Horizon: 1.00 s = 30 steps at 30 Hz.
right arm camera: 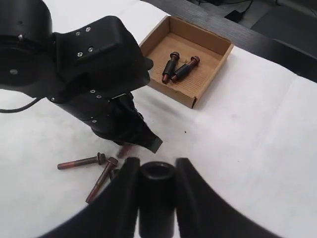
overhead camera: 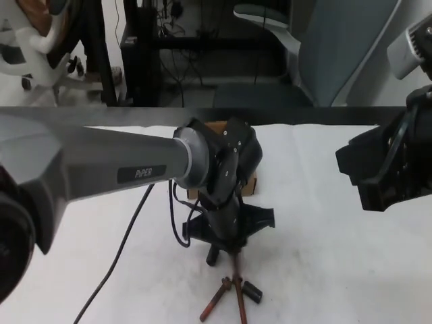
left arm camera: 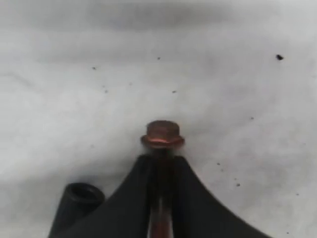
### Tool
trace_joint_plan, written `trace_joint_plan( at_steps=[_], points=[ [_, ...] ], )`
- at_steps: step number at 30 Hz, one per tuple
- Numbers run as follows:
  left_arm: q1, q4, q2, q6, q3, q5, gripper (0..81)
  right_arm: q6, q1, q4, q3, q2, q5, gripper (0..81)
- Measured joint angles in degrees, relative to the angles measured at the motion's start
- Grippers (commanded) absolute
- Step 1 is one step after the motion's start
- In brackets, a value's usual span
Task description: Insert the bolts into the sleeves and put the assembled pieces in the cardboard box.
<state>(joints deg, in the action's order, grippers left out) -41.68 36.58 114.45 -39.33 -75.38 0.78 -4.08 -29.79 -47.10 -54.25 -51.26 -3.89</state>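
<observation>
Cardboard box [overhead camera: 216, 125] mostly hidden behind left arm [overhead camera: 101, 169].

Bench [overhead camera: 304, 116] and the room behind
A white cloth [overhead camera: 324, 270] covers it, a black cable [overhead camera: 115, 263] trails across, and a grey chair [overhead camera: 344, 47] stands beyond.

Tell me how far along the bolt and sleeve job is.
Done: two assembled pieces lie in the cardboard box. In hand: the left gripper is shut on a bolt, the right gripper on a sleeve, not yet joined. Left: at least two loose bolts and one loose sleeve on the white cloth.
</observation>
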Motion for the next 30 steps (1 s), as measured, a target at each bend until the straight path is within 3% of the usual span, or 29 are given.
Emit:
trace_joint_plan(
  at_steps=[8,13,17,22,30],
  points=[
    [-0.08,-5.49,-0.16,3.43,0.0,-0.78,1.8,0.0,0.0,0.29,0.0,0.0,-4.13,0.6],
    [-0.08,-7.02,-6.94,10.12,0.41,-2.53,1.8,-2.24,0.0,0.53,0.16,0.19,-4.22,0.6],
    [-0.08,-8.11,-17.73,17.87,1.72,-6.26,1.8,-2.43,-0.49,3.64,3.07,2.6,-4.22,0.6],
    [-0.08,-16.26,-36.31,24.78,9.91,-8.86,1.8,3.21,-3.29,12.25,10.01,7.94,-4.22,0.6],
    [-0.08,-32.87,-62.89,29.47,28.74,-2.0,1.8,9.43,-13.84,33.94,23.99,9.66,-4.09,0.6]
  ],
)
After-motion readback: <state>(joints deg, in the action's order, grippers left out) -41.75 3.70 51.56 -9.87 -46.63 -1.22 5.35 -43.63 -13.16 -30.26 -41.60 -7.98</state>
